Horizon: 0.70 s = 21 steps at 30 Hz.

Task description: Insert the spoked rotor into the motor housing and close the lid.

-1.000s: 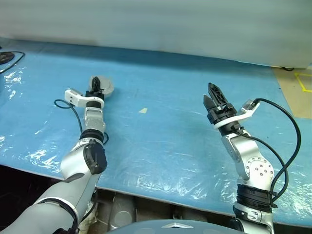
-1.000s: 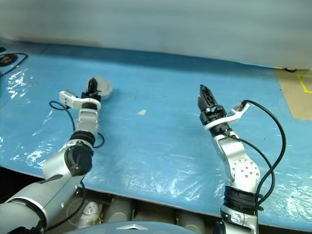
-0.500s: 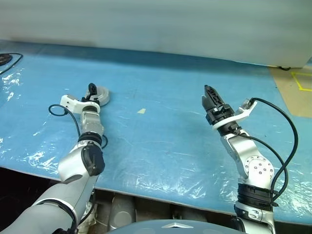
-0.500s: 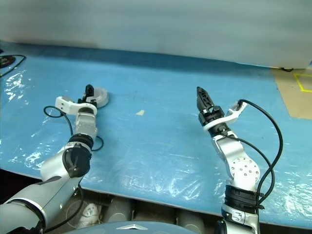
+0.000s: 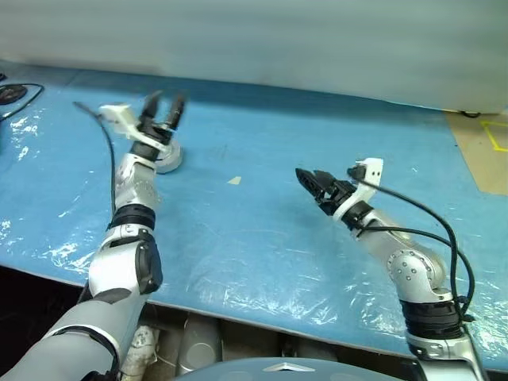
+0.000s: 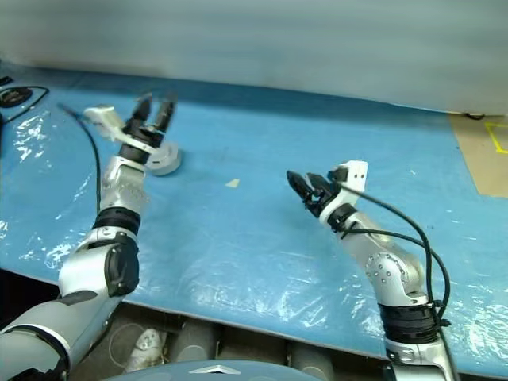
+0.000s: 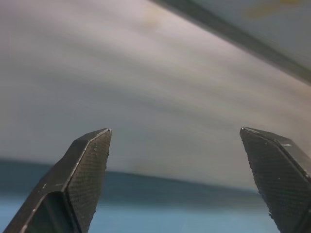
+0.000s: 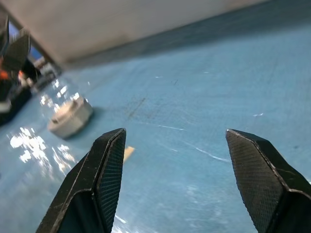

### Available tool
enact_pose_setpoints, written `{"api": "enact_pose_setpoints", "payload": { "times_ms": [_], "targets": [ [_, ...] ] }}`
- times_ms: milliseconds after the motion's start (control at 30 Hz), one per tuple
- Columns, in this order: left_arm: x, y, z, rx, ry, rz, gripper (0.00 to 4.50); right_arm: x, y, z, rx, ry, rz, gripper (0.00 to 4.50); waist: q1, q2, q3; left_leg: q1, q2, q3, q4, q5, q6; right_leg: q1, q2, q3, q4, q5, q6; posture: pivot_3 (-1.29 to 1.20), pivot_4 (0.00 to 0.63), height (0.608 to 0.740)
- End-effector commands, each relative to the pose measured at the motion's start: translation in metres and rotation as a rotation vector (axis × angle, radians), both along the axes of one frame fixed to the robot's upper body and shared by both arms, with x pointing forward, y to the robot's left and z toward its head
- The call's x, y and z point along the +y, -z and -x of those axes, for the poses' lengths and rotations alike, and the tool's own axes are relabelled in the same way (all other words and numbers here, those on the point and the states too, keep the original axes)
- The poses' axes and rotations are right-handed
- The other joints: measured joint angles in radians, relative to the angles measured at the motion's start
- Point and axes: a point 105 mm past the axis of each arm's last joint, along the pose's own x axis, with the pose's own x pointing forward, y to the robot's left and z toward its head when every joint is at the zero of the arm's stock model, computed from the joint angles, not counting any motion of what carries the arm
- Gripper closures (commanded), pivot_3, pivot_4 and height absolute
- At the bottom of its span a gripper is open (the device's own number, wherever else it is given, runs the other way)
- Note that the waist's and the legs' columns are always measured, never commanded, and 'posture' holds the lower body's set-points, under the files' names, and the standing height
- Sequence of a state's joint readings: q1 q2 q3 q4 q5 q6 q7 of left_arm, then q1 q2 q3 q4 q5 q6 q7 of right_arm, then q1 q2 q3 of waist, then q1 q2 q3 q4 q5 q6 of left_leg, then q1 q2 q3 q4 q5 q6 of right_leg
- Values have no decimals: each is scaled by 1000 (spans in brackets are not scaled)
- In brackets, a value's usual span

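Blue plastic sheet (image 5: 262, 238) covers most of the table, smooth and shiny, with crinkles that catch the light near the front edge. Closest to us on the right, the right gripper (image 5: 312, 182) hangs low over the sheet with its two black pointed fingers spread apart and nothing between them. A small tan scrap (image 5: 233, 180) lies flat on the sheet in the middle, with lots of bare blue room all around it. On the left, farther back, sits the motor housing (image 5: 168, 158), a short round grey metal lump resting on the sheet; from the right wrist view it looks like a squat silver puck (image 8: 71, 117). Its top is too small to make out. The left gripper (image 5: 163, 107) is lifted above and just behind the housing, its rough black fingers (image 7: 82, 170) spread very wide and holding nothing. At the far right edge the blue sheet ends and a brown patch of table with a yellow line shows. A plain pale wall (image 5: 262, 40) runs along the back.
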<state>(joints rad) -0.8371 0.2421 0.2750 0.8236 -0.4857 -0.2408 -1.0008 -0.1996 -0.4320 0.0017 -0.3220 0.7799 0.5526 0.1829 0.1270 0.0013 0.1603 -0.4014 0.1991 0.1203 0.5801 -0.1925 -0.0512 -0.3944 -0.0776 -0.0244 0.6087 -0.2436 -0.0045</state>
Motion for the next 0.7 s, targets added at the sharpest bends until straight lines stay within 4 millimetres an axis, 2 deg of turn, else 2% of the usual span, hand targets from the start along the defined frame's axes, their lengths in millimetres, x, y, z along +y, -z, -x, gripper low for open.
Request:
{"api": "enact_pose_setpoints", "payload": {
  "times_ms": [33,133,233,300,367,700],
  "targets": [
    [-45,27,35,-13,296,-252,17,8,-17,9,-141,-42,118,1050,-7,0,0,0,0,0,0,0,0,0,0,0,0,0,0,0,150,740],
    [-57,42,50,22,389,-289,17,4,-17,15,-181,-41,182,1050,-16,0,0,0,1,1,0,0,0,-1,1,1,0,0,-1,0,150,740],
    [-62,51,59,48,428,-274,0,4,-11,29,-217,-97,261,543,-19,0,0,1,2,1,0,0,0,0,1,1,1,0,-1,0,150,740],
    [-64,55,63,56,432,-274,0,1,-2,34,-195,-98,263,39,-22,0,0,4,1,1,0,0,0,3,1,1,0,0,-1,0,150,740],
    [-67,59,65,69,427,-282,0,0,2,36,-185,-92,263,39,-26,0,0,8,1,2,-1,0,0,6,0,2,-1,0,-1,0,150,740],
    [-74,57,69,73,424,-305,0,0,-3,25,-229,-87,258,39,-33,0,0,16,3,6,-1,0,1,10,1,5,0,1,-4,0,150,740]
  ]
}}
